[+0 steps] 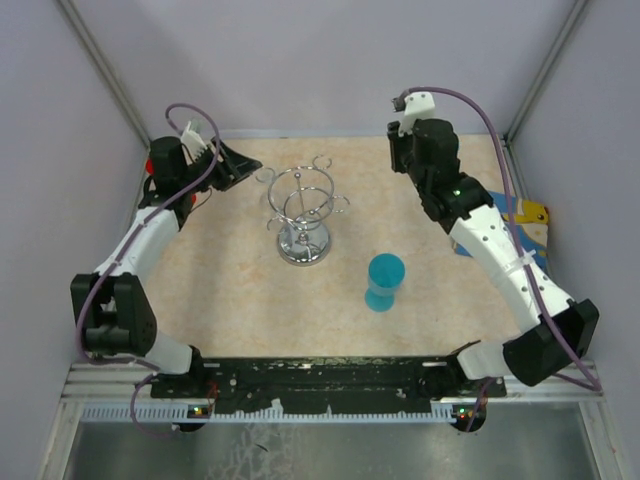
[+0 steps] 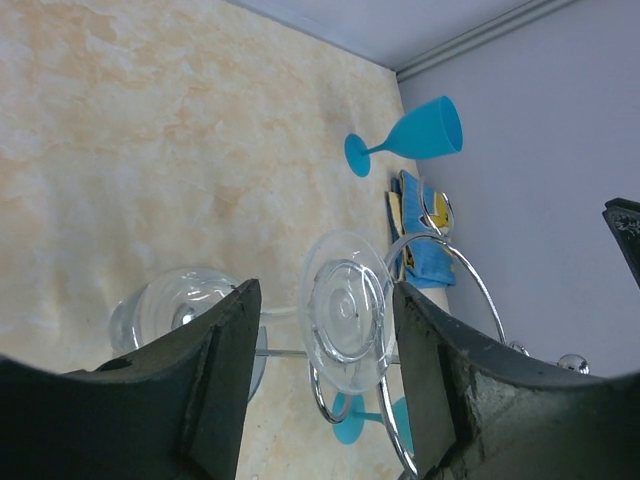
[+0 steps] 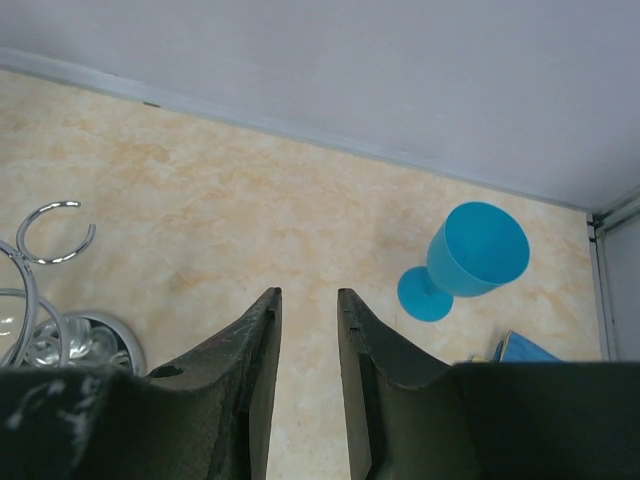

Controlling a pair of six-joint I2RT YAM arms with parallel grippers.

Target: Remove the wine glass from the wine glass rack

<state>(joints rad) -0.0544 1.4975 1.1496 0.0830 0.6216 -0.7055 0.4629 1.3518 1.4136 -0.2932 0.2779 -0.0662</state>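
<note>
The chrome wine glass rack (image 1: 303, 212) stands mid-table on its round base. A clear wine glass hangs on it. In the left wrist view its foot (image 2: 345, 310) sits in a hook and its bowl (image 2: 180, 310) is further off. My left gripper (image 2: 325, 297) is open, with one jaw on each side of the glass's foot and not touching it. In the top view it (image 1: 238, 165) is at the rack's left. My right gripper (image 3: 309, 295) is empty, its jaws a narrow gap apart, above bare table. In the top view it (image 1: 413, 158) is at the back right.
A blue plastic goblet (image 1: 385, 282) stands upright in front and to the right of the rack, and another is in the right wrist view (image 3: 470, 255). A blue and yellow item (image 1: 530, 215) lies at the table's right edge. Grey walls enclose the table.
</note>
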